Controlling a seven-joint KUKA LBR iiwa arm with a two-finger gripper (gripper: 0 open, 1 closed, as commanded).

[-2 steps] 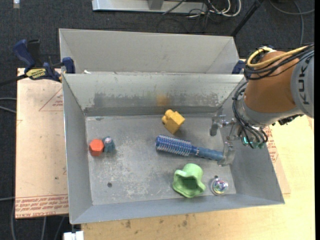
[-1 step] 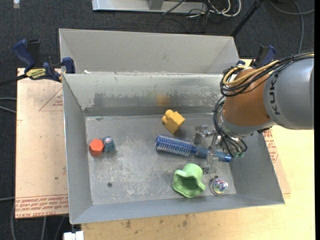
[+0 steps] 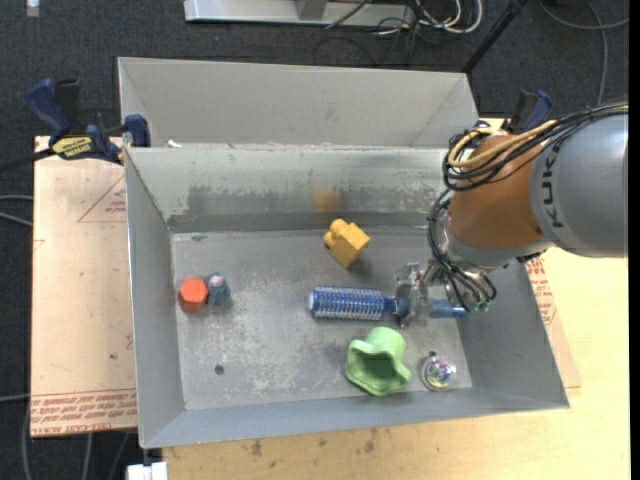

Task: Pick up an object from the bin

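Observation:
My gripper [image 3: 412,293] hangs low at the right of the bin floor, right at the right end of a blue ribbed brush [image 3: 348,304] that lies flat and points left. A blue handle piece [image 3: 446,311] sticks out to the right under the gripper. Just below lies a green crumpled cup-like thing [image 3: 377,361]. A small shiny round thing [image 3: 438,373] sits to the right of it. A yellow block [image 3: 346,241] rests near the back wall, up and left of the gripper.
An orange cap with a small blue piece beside it [image 3: 201,293] lies at the left of the bin. The arm's orange cover and cables hang over the right wall. Bare floor stretches between the left items and the brush.

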